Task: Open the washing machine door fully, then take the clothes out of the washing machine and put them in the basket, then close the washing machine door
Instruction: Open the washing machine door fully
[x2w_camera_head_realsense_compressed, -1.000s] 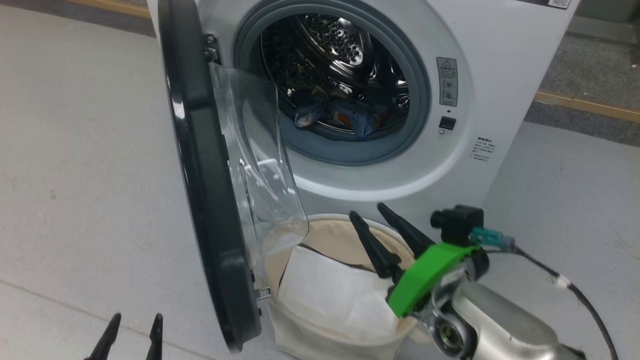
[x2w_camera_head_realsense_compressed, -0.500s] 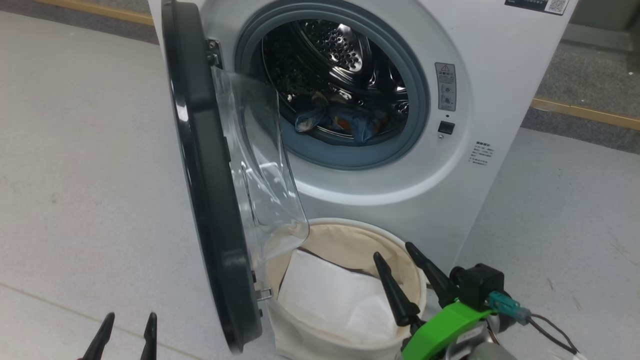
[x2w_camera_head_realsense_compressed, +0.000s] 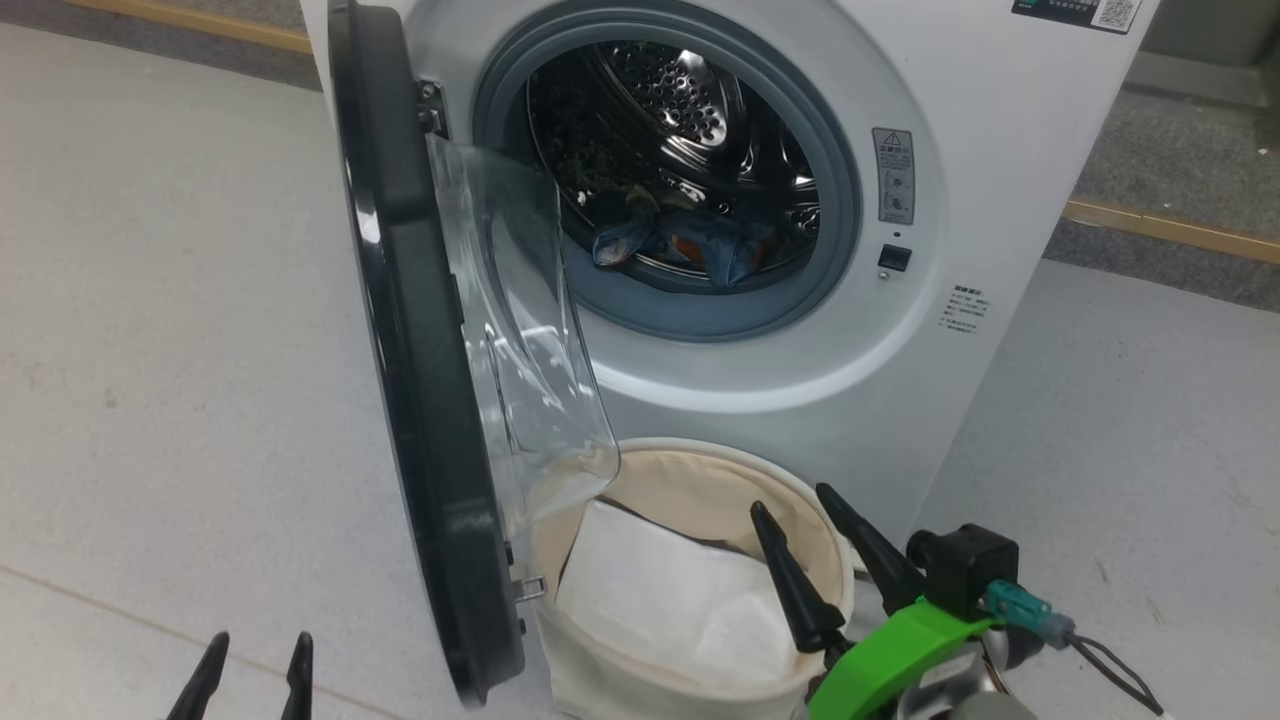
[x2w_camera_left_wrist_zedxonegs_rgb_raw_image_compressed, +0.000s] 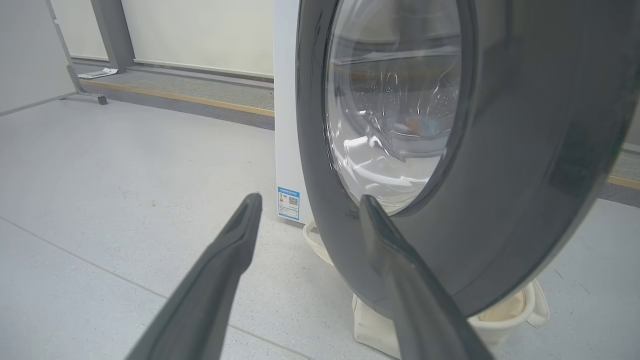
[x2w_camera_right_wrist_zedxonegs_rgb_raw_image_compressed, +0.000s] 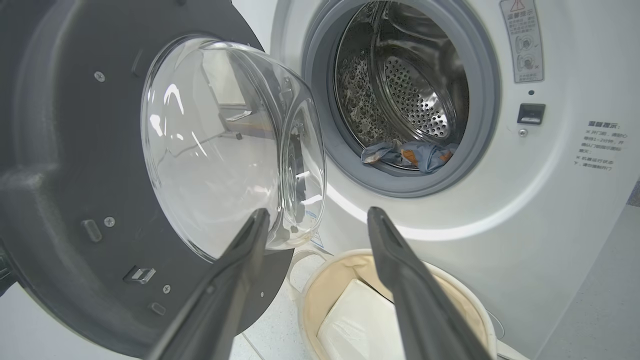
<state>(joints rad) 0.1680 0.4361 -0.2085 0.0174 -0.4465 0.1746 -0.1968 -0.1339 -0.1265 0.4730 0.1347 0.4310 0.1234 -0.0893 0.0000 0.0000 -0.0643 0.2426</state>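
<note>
Standing wide open, the glossy black-rimmed round washing machine door (x2w_camera_head_realsense_compressed: 400, 350) runs edge-on down the left-centre of the head view, its bulging clear glass bowl (x2w_camera_head_realsense_compressed: 520, 340) facing right. White boxy front-loading washing machine (x2w_camera_head_realsense_compressed: 960, 150) takes up the upper centre and right. Grey rubber gasket (x2w_camera_head_realsense_compressed: 700, 312) rings the perforated steel drum (x2w_camera_head_realsense_compressed: 680, 90). Light-blue fabric clothes with orange-brown print (x2w_camera_head_realsense_compressed: 690, 250) lie bunched at the drum's bottom front, just behind the gasket lip; in the right wrist view they sit centre right. Small round cream canvas basket (x2w_camera_head_realsense_compressed: 600, 690) sits on the pale grey floor (x2w_camera_head_realsense_compressed: 150, 300) at bottom centre, close against the machine front and under the door glass, with a plain white liner sheet (x2w_camera_head_realsense_compressed: 660, 590) inside. Right gripper (x2w_camera_head_realsense_compressed: 790, 498) is at lower right, 2 dark fingers spread apart, holding nothing, tips over the basket's right side. Left gripper (x2w_camera_head_realsense_compressed: 261, 637) is at bottom left, 2 fingers spread, holding nothing. In the left wrist view 1 finger overlaps the door's black rim; cannot tell if it touches.
</note>
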